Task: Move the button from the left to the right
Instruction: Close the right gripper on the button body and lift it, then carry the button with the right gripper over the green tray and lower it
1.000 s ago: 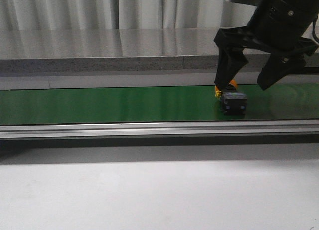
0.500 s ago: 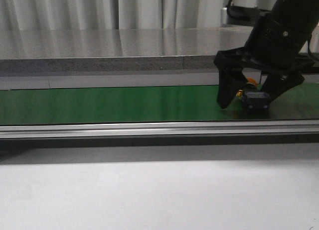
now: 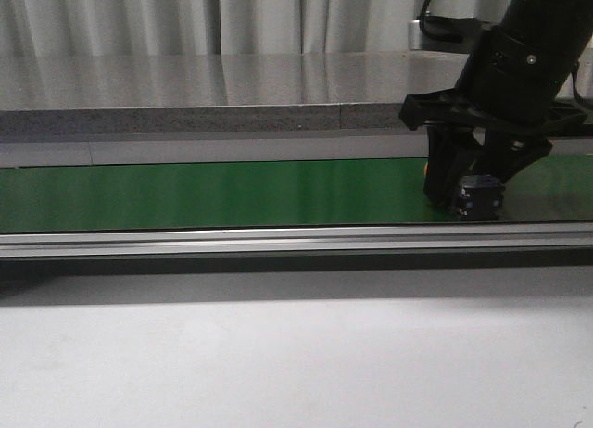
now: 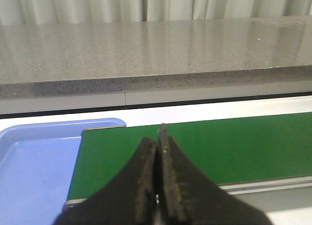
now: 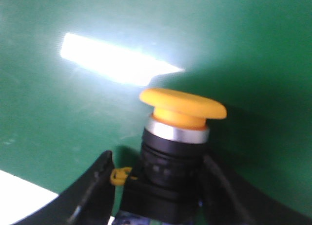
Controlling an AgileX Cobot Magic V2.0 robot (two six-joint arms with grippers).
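Observation:
The button (image 3: 480, 198) sits on the green belt (image 3: 232, 192) at the right, its dark body low between the fingers of my right gripper (image 3: 468, 204). In the right wrist view the round orange-yellow cap and black body of the button (image 5: 183, 108) stand between the two black fingers (image 5: 92, 196) of that gripper (image 5: 158, 198), which are closed in against the body; a small yellow tab touches one finger. My left gripper (image 4: 156, 137) is shut and empty, above the left end of the belt (image 4: 243, 147). It does not show in the front view.
A blue tray (image 4: 34, 166) lies beside the belt's left end. An aluminium rail (image 3: 278, 240) runs along the belt's front edge. A grey stone counter (image 3: 185, 94) and curtains stand behind. A white table surface lies in front.
My right gripper came down over the button and its wide-open fingers closed in on it. The button slid right along the belt meanwhile.

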